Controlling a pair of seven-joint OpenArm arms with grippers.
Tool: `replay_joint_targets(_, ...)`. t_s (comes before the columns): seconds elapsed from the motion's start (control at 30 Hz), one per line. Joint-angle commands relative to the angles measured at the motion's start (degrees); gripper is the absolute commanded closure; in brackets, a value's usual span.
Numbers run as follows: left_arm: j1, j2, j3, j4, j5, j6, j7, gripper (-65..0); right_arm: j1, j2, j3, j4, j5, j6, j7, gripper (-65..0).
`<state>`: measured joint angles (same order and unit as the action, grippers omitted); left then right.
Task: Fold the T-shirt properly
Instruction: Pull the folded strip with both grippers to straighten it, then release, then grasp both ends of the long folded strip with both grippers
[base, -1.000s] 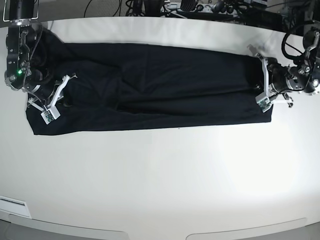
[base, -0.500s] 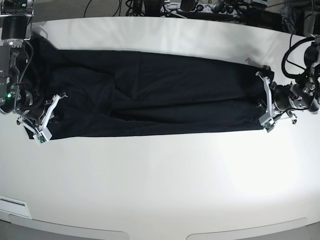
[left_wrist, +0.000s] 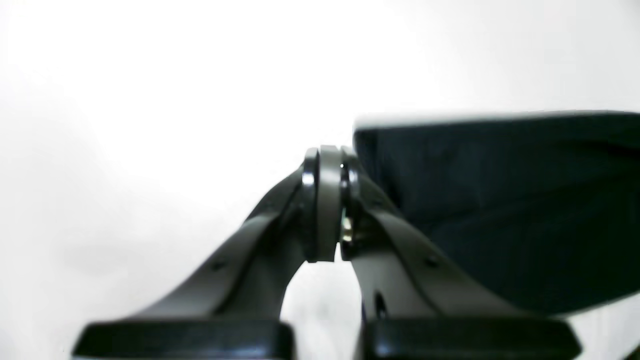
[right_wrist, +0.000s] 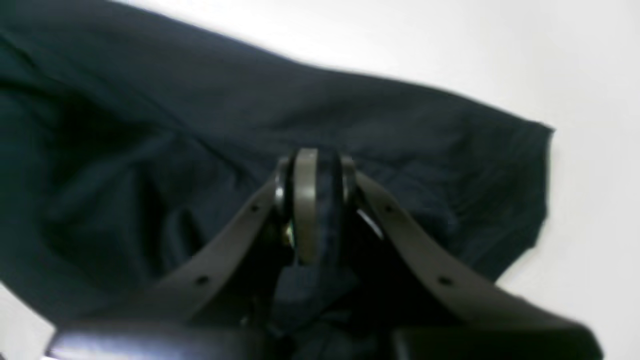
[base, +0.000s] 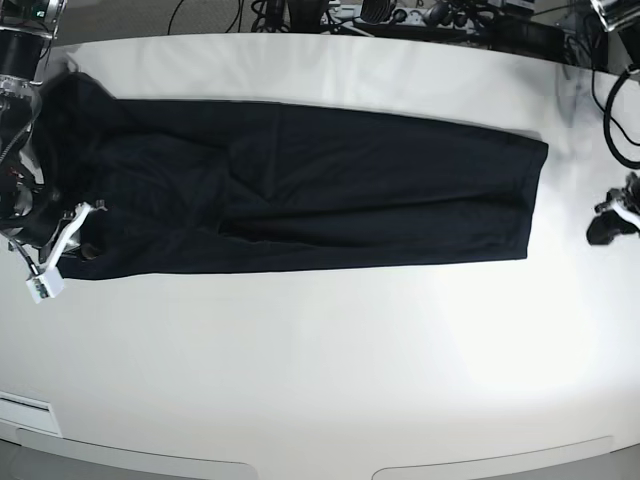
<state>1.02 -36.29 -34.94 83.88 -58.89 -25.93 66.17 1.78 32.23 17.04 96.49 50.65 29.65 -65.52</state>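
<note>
Base view: before you lies a pale, glossy worktop (base: 330, 360), with dark equipment and cables (base: 400, 15) along its far edge. The black T-shirt (base: 330, 185) forms a long band across the worktop's far half, ridged by creases, its near edge almost straight. You see the left arm (base: 625, 100) at the view's right edge, reaching in beside the T-shirt's end; its pincer (left_wrist: 330, 152) is apart from the cloth in this view. At the view's left edge, the right arm (base: 20, 150) extends over the opposite end of the T-shirt, its pincer (right_wrist: 322, 155) angled toward the near side.

Left wrist view: the left pincer is closed, its tips together; the T-shirt lies to the right of the frame.

Right wrist view: the right pincer stands slightly open, fingers parted above rumpled black cloth; you cannot tell whether the tips touch it.
</note>
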Motion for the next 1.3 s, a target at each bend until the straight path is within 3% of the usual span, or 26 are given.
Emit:
replay_joint_targets(0.0,-0.33,-1.68,-0.66,-1.66,-1.66,0.11,-0.57,0.0,0.87,1.64,2.45,0.96,1.60,0.15,-0.04,-9.1)
replay_joint_targets(0.07,-0.24,-1.64,-0.66,-6.08,-2.60,0.04,1.97,-1.2,0.35,3.28,5.46,0.92,2.38,0.09,-0.35,-9.1)
replay_joint_targets(0.17,-0.24,-1.64,-0.66,-9.75,-2.21,-0.15,2.21,-31.6,-0.46,6.78,8.35,0.92,3.58,0.07,-0.37,-9.1)
replay_joint_targets(0.2,-0.26,-1.64,-0.52,-10.49,-2.03,-0.13,1.90,-35.2,-0.68,7.89,9.03,0.92,3.89,0.11,-0.35,-9.1)
replay_joint_targets(0.33,-0.28,-1.64,3.43,-11.74,-2.80,-0.15,1.55,-35.3,-1.01,10.51,10.29,0.92,4.09,-0.17,-0.35,-9.1)
replay_joint_targets(0.6,-4.61,-1.11,19.34,-11.74,-2.40,0.52,1.64,-35.4,-1.01,10.78,10.29,0.92,4.02,-0.09,-0.33,-9.1)
replay_joint_targets(0.83,-4.09,2.58,20.26,-11.80,0.46,1.42,1.60,-35.4,-0.98,10.82,10.29,0.92,3.58,-0.04,-0.17,-9.1)
replay_joint_targets(1.1,-3.48,9.25,20.26,-11.96,0.79,1.38,1.55,-35.0,-0.98,10.82,10.29,0.92,3.61,-0.07,-0.13,-9.1)
replay_joint_targets(1.17,-3.69,9.84,20.26,-11.93,0.79,1.40,1.55,-30.0,-0.98,10.82,10.29,0.92,3.65,-0.07,-0.11,-9.1)
replay_joint_targets(1.27,-3.89,9.88,20.24,-11.93,1.97,2.91,1.01,-7.6,-0.98,10.82,10.29,0.92,4.59,0.00,-0.13,-9.1)
